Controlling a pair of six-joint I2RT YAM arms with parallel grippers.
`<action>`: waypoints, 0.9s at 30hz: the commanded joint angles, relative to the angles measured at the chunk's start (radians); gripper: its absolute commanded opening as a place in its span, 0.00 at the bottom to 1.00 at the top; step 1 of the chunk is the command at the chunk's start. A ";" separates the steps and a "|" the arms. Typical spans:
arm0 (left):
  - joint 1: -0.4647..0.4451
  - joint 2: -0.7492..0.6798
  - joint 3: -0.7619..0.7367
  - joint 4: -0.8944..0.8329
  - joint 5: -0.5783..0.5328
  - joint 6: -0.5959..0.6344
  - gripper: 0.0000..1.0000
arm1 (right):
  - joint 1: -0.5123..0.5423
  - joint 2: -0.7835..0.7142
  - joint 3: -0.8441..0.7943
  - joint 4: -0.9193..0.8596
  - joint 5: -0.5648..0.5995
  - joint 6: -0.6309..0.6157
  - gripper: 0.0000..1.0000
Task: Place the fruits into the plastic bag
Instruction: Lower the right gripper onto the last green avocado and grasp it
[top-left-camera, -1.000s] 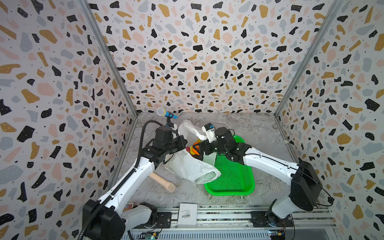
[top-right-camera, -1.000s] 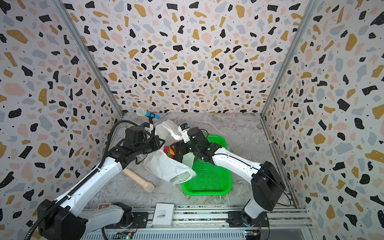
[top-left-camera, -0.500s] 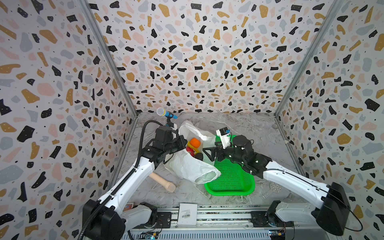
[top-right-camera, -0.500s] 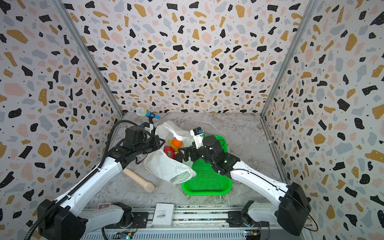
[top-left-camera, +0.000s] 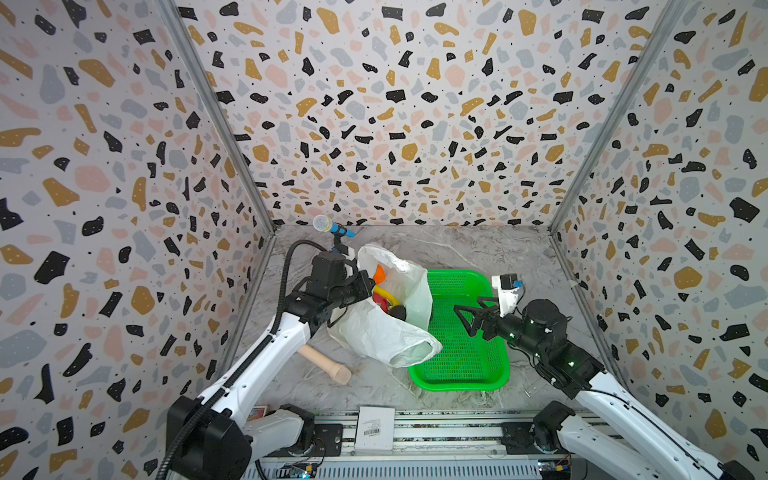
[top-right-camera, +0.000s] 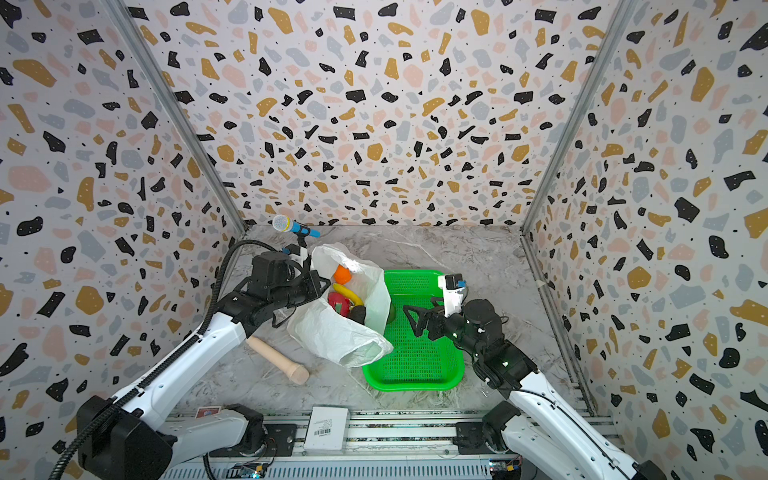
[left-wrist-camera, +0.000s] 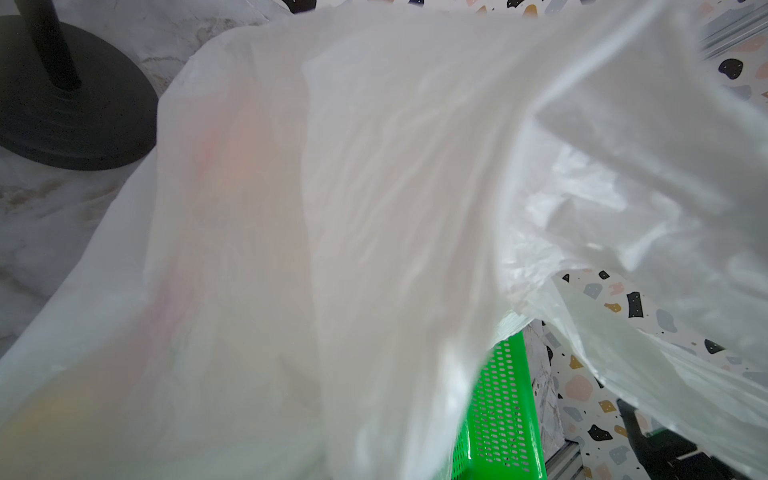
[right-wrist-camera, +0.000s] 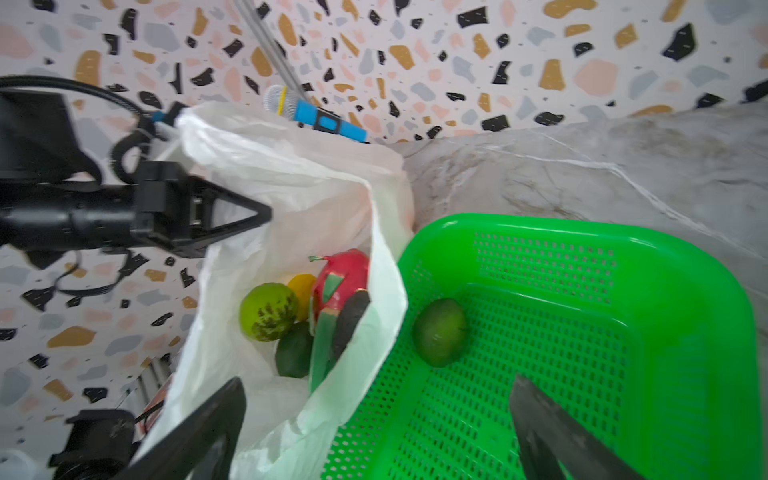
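The white plastic bag (top-left-camera: 382, 332) (top-right-camera: 336, 332) (left-wrist-camera: 332, 208) lies with its mouth up beside the green basket. My left gripper (top-left-camera: 368, 286) (top-right-camera: 320, 284) (right-wrist-camera: 266, 216) is shut on the bag's rim and holds it open. Inside lie an orange (top-left-camera: 379, 274), a banana (top-right-camera: 349, 293), a red dragon fruit (right-wrist-camera: 345, 274), a dark avocado (right-wrist-camera: 351, 320) and a bumpy green fruit (right-wrist-camera: 268, 311). A round green fruit (right-wrist-camera: 440, 330) sits in the basket against the bag. My right gripper (top-left-camera: 465, 309) (top-right-camera: 417, 311) (right-wrist-camera: 376, 380) hovers open and empty over the basket.
The green mesh basket (top-left-camera: 457, 374) (top-right-camera: 415, 374) (right-wrist-camera: 623, 332) stands right of the bag. A beige wooden cylinder (top-left-camera: 326, 365) lies front left of the bag. A blue toy microphone (top-left-camera: 330, 226) on a black stand (left-wrist-camera: 70, 104) is behind the bag. A white box (top-left-camera: 376, 428) rests on the front rail.
My right gripper has drawn back to the right, from the bag's mouth to above the basket, and stays open. The orange now shows inside the bag. The left arm has not moved.
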 joint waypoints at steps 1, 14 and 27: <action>0.005 0.000 0.013 0.012 -0.001 0.005 0.00 | -0.031 0.070 -0.001 -0.051 -0.010 0.009 1.00; 0.005 0.001 0.013 0.001 -0.006 0.007 0.00 | 0.042 0.583 0.161 -0.069 0.020 -0.091 0.92; 0.005 0.004 0.015 -0.006 -0.008 0.012 0.00 | 0.105 0.925 0.397 -0.019 0.034 -0.125 0.92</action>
